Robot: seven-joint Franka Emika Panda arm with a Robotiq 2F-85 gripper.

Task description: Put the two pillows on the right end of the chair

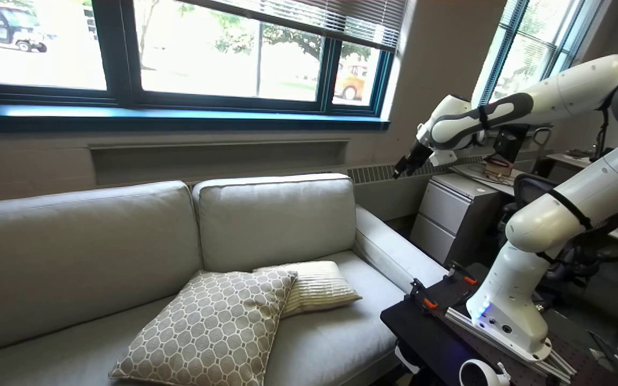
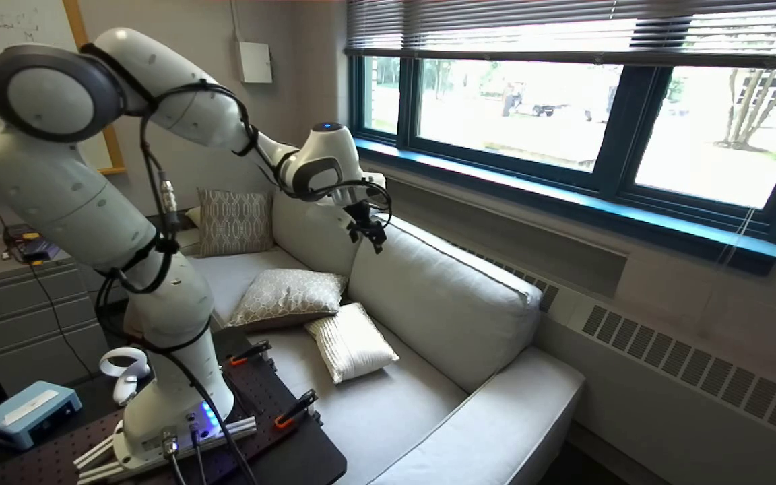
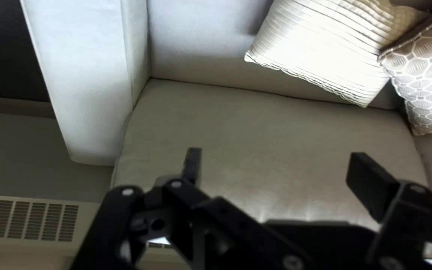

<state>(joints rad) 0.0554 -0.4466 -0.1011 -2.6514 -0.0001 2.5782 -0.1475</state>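
The sofa, the task's chair point(image 1: 330, 338), is light grey with large back cushions. On its seat lies the tan lattice pillow point(image 1: 207, 332), seen also in an exterior view as the patterned pillow point(image 2: 294, 295). Right beside it is the smaller cream-white pillow point(image 1: 317, 287), its inner side partly covered by the tan one in that view. At the wrist view's upper right show the white pillow point(image 3: 321, 45) and part of the tan pillow point(image 3: 431, 75). My gripper point(image 3: 276, 161) is open with nothing between its fingers, raised high above the back cushion point(image 3: 261, 123), apart from both pillows.
The sofa's armrest point(image 2: 489, 417) closes the end near the white pillow. Another patterned pillow point(image 2: 235, 222) leans at the far end. The robot's black table point(image 1: 427, 343) with clamps borders the seat. A window sill point(image 1: 180, 119) and radiator point(image 2: 698, 370) run behind the sofa.
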